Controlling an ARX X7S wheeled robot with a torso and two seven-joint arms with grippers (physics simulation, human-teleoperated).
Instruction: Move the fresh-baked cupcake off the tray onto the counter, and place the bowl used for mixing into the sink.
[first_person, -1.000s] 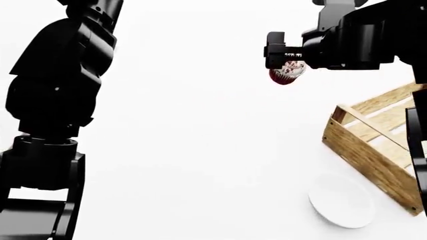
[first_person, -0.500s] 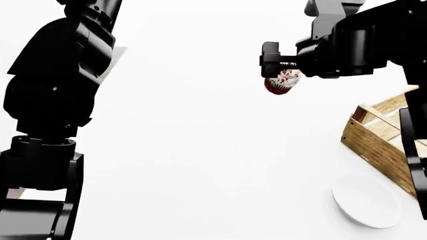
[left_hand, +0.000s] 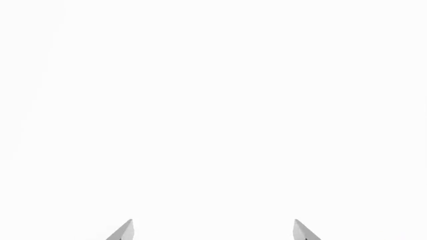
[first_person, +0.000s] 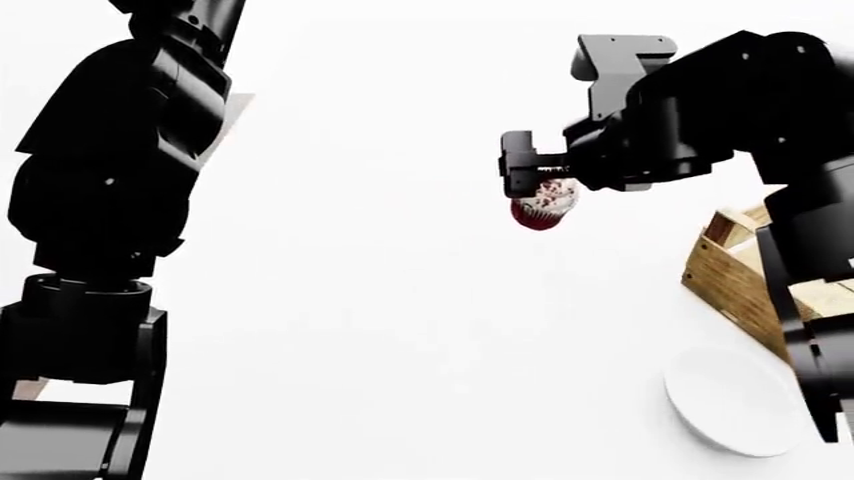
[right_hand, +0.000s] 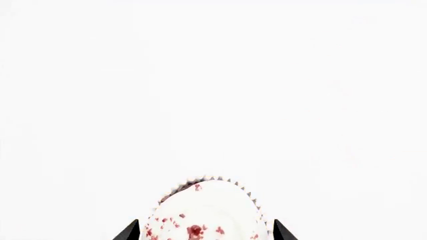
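The right tool (first_person: 534, 192) stays clenched on the cupcake (first_person: 542, 205) and has carried it lower and farther from the tray (first_person: 731, 280) — now over bare worktop (first_person: 400, 330), ready to set down. The left tool (left_hand: 212, 231) hangs released; the bowl (first_person: 734, 400) waits.

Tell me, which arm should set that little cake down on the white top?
The right. Its gripper already holds the cupcake above the bare counter, clear of the tray. The left gripper is open and holds nothing.
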